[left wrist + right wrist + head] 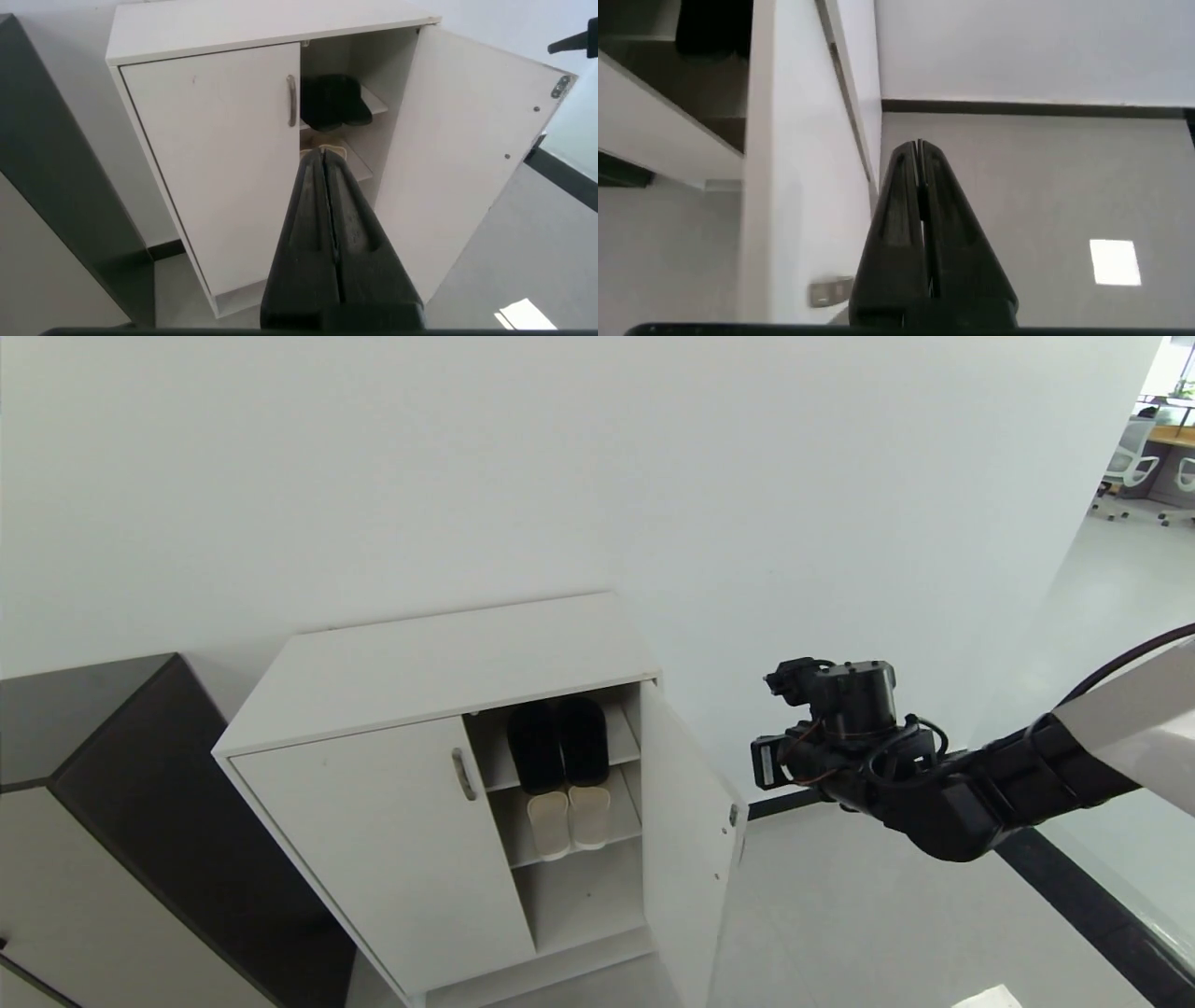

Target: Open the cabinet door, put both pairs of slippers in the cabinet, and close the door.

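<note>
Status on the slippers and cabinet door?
Left gripper, right gripper: jaws shut, empty. Black slippers, white slippers shelved. Right door open, not yet closed.

A dark grey unit (168,803) stands against the white wall (560,457); office chairs (1131,465) sit far off.

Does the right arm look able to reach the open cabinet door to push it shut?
Probably yes: the right gripper, shut, hangs beside the open door on its outer side, with nothing between them.
</note>
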Tool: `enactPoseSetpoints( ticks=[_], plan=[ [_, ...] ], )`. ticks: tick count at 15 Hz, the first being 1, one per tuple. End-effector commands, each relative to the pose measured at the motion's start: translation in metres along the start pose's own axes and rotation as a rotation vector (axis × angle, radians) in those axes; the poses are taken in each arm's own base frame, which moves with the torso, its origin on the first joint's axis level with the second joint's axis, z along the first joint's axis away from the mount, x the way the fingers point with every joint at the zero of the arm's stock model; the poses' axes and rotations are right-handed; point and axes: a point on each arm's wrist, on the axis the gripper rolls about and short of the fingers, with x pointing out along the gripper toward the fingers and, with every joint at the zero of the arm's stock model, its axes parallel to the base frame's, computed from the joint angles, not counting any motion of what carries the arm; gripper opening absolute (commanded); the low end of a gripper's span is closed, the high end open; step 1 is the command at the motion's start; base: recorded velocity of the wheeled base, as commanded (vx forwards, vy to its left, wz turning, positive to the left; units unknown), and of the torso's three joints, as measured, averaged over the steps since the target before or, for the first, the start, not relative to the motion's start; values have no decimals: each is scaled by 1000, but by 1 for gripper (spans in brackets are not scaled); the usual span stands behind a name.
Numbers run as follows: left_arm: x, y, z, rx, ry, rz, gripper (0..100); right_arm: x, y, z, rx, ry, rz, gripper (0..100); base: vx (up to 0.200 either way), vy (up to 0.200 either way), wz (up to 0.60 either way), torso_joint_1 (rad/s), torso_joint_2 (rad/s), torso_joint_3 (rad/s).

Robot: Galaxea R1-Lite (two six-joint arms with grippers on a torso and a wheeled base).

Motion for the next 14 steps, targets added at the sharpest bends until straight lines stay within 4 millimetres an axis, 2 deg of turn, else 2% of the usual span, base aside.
enactPoseSetpoints(
  ticks=[1, 5, 11, 14],
  plan=[
    [0, 0, 0, 0, 1, 0, 0, -9, 4, 1, -9, -25, 15, 0, 0, 0, 0, 0, 0, 0],
    [0, 0, 0, 0, 1, 0, 0, -14, 8, 6, -6, -64, 29, 0, 0, 0, 0, 0, 0, 0],
    [0, 0, 0, 0, 1, 0, 0, -31, 13, 17, 2, -101, 50, 0, 0, 0, 600, 4, 2, 4],
    [0, 0, 0, 0, 1, 0, 0, -35, 12, 19, 9, -148, 58, 0, 0, 0, 0, 0, 0, 0]
  ],
)
